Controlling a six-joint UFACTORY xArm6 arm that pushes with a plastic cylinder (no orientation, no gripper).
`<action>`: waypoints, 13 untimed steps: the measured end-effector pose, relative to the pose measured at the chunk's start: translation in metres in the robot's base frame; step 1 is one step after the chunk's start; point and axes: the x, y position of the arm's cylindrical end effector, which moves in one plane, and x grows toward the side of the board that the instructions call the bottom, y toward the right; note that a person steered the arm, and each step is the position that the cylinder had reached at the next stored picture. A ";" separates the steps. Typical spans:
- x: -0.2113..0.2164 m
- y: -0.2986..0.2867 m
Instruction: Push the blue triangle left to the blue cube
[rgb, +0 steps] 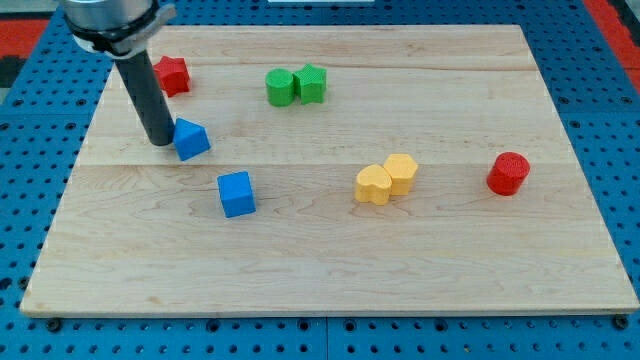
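Note:
The blue triangle (191, 138) lies on the wooden board (330, 270) at the view's upper left. The blue cube (237, 194) sits below it and a little to the right, a small gap apart. My tip (160, 142) stands on the board right against the triangle's left side. The rod rises from there to the view's top left.
A red star-shaped block (172, 75) lies just behind the rod at the top left. Two green blocks (296, 86) touch each other at the top middle. Two yellow blocks (387, 179) touch at the centre right. A red cylinder (508, 173) stands at the right.

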 end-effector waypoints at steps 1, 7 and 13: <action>0.013 0.015; -0.067 0.043; 0.037 0.052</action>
